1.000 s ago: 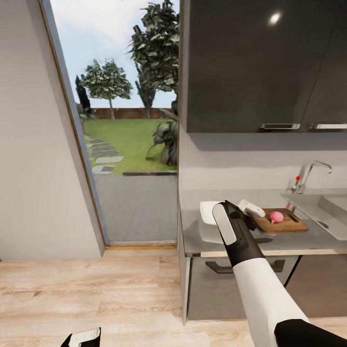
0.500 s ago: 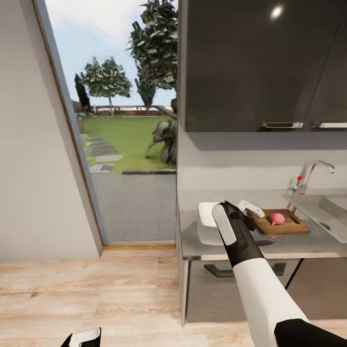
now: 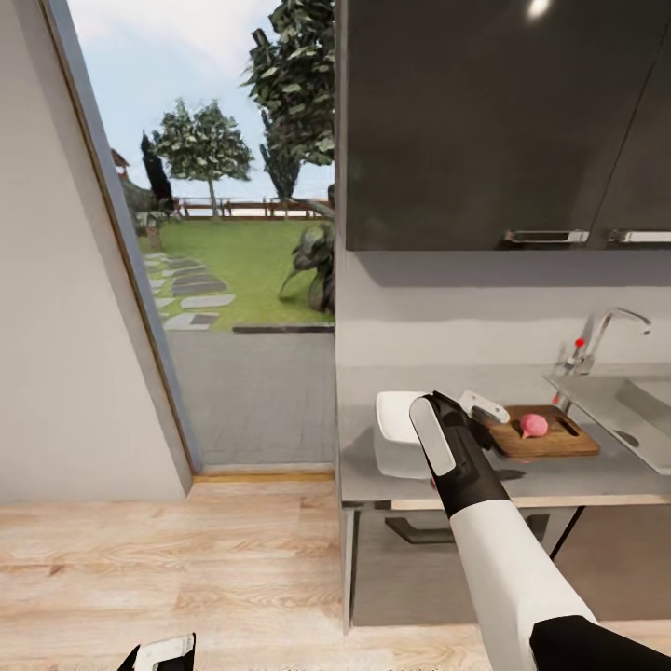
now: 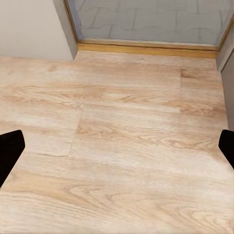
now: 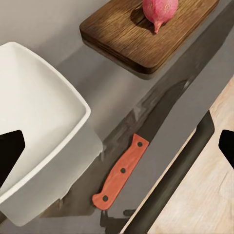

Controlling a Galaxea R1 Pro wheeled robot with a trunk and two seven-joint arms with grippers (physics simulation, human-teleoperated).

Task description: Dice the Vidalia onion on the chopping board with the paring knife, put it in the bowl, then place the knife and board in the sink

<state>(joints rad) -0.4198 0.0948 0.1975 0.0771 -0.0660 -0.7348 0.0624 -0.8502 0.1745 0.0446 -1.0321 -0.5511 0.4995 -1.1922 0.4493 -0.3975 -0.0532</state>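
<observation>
- Right fingers (image 5: 117,144) spread wide, holding nothing, hovering above the knife (image 5: 121,171) on the countertop (image 3: 578,471).
- Left fingers (image 4: 117,146) wide apart, empty, over the wood floor (image 4: 122,122).
- Onion (image 3: 533,426) sits on the board (image 3: 550,443).
- Bowl (image 3: 396,417) lies just beside the knife; sink (image 3: 634,410) beyond the board.

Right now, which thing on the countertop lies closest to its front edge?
The paring knife, red-orange handled, lies by the front edge; the bowl and chopping board sit farther back.
</observation>
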